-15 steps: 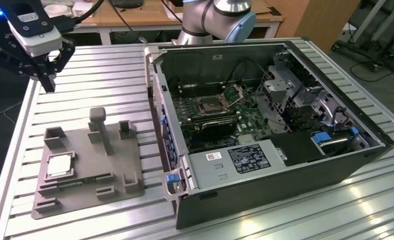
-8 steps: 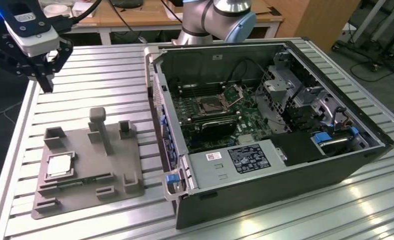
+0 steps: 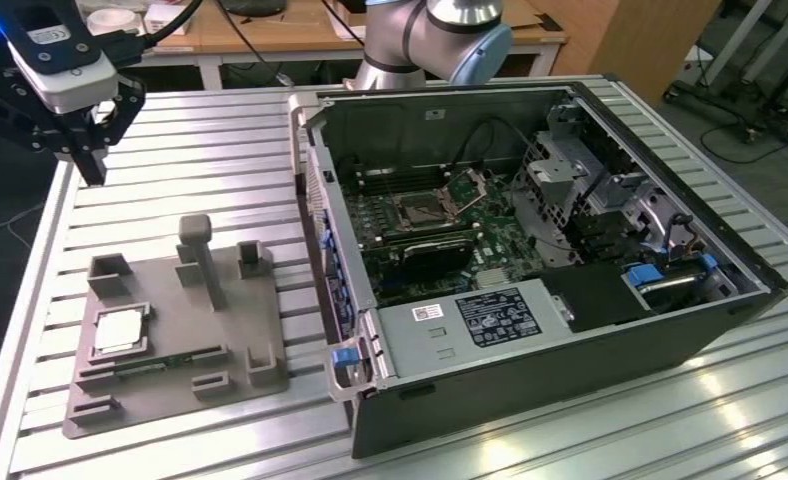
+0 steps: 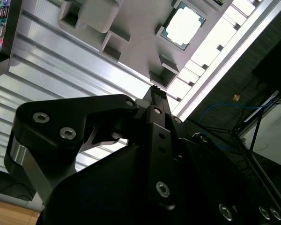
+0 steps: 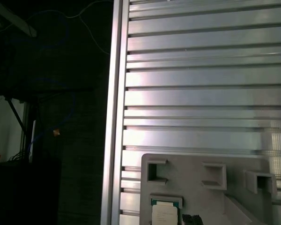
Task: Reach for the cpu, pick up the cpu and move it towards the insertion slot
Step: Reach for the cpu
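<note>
Black-fingered and hanging above the slatted aluminium bench (image 3: 194, 140), close to its edge: logging the end effector (image 3: 94, 175) there in the exterior view. Seeing its fingers pressed together at the tips, gripping nothing; getting the same closed look of the end effector (image 4: 155, 90) in the second wrist view. Finding the cpu (image 3: 117, 330) lying flat, pale silvery top up, in a square recess of a grey holder plate (image 3: 241, 330), well apart from the end effector and lower than its tips. Catching the cpu (image 4: 185, 26) out beyond the fingertips in the second wrist view, and the cpu (image 5: 165, 215) near the plate's edge in the first wrist view. Placing the insertion slot (image 3: 428, 212) inside the open computer case (image 3: 528, 400), farther from the end effector than the cpu, toward the exterior view's right. Noting its hinged metal bracket (image 3: 474, 185) standing raised. Touching neither cpu nor slot.
</note>
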{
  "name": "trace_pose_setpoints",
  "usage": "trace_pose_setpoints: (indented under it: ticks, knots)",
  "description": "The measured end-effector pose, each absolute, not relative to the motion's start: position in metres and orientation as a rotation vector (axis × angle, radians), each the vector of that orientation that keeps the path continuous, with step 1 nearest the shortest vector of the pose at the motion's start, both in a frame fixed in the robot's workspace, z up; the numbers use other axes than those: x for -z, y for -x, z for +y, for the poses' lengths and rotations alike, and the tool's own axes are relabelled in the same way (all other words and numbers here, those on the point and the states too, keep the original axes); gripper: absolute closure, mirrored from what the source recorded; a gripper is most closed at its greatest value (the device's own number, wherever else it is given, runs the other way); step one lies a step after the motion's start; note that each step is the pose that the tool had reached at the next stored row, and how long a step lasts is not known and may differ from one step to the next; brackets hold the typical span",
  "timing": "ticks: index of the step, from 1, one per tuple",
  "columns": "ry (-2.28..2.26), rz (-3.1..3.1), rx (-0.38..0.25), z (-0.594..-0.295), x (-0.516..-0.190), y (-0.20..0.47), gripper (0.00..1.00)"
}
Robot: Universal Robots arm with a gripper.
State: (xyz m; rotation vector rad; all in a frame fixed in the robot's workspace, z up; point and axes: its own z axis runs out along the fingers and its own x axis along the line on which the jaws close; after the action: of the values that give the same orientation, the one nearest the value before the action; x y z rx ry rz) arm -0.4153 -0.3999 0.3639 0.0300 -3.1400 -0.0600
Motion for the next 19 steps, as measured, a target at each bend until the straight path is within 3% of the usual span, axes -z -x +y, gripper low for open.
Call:
trace_pose_setpoints:
  ticks: [19]
  knots:
    - [-0.031, -3.142, 0.060, -0.4002, -0.3637, 0.4226, 0.89]
